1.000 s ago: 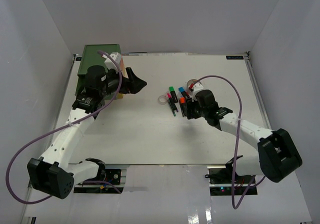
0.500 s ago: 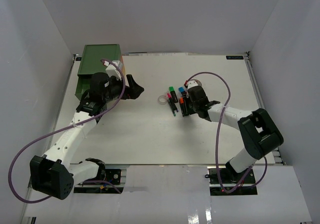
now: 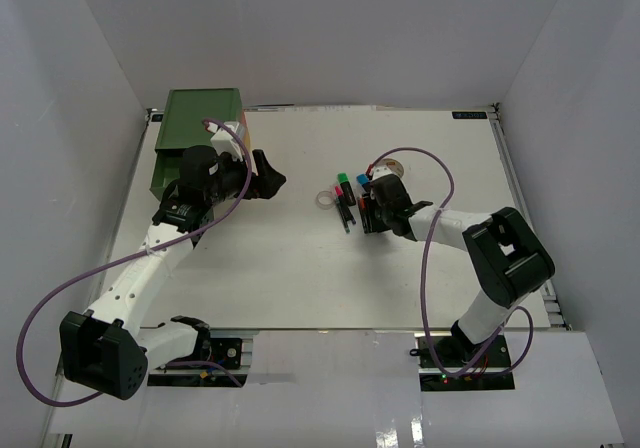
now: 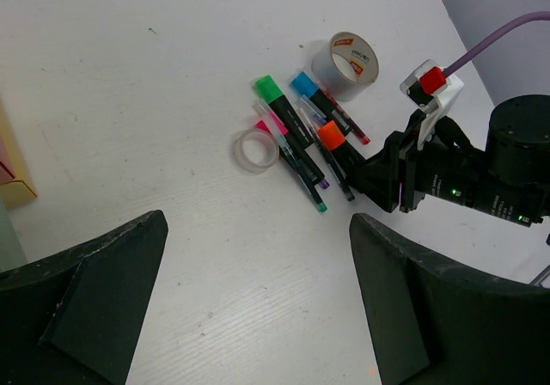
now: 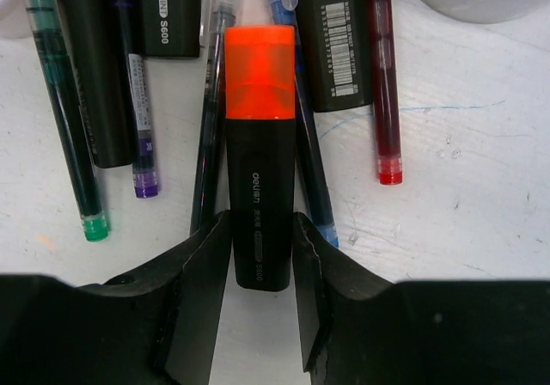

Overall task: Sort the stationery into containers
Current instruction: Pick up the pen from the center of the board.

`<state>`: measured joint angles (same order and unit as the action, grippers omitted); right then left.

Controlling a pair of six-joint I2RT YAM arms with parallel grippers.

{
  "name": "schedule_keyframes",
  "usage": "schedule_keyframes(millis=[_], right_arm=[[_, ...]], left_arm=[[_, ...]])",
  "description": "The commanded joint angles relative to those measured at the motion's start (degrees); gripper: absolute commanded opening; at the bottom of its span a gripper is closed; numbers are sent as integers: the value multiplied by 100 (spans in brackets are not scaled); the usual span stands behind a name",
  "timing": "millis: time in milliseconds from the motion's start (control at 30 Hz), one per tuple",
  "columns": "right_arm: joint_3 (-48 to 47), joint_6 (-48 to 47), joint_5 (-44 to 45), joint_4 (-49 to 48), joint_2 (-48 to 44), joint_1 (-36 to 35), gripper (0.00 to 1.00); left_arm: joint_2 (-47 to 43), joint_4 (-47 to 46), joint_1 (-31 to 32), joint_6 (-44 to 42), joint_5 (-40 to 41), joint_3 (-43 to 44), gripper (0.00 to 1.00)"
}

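Observation:
The stationery lies in a cluster mid-table: markers with green, blue and pink caps, thin pens, a grey tape roll and a clear tape ring. My right gripper is at the cluster's near side, jaws closed against the black body of the orange-capped marker, which lies on the table. My left gripper is wide open and empty, hovering left of the cluster, beside the green-topped chest.
A black pen and a blue pen lie tight against the orange-capped marker. The chest's yellow edge shows at the left of the left wrist view. White walls enclose the table on three sides.
The right arm folded in, elbow moving left and up, and its gripper slid slightly left onto the markers' near ends. The left gripper drew back a little toward the chest.

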<state>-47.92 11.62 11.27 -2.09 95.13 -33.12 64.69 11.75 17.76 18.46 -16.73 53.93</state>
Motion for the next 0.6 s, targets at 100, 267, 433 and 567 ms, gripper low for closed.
schedule_keyframes(millis=[100, 267, 433, 567], right_arm=[[-68, 95, 86, -301, 120, -36, 41], [37, 8, 113, -406, -91, -36, 26], [81, -247, 113, -371, -644, -89, 18], [169, -467, -115, -450, -1303, -316, 15]], left_arm=[[-88, 3, 8, -44, -6, -6, 98], [-105, -6, 17, 17, -128, 38, 98], [-88, -23, 17, 403, -418, 126, 98], [-88, -41, 105, 764, -621, 258, 98]])
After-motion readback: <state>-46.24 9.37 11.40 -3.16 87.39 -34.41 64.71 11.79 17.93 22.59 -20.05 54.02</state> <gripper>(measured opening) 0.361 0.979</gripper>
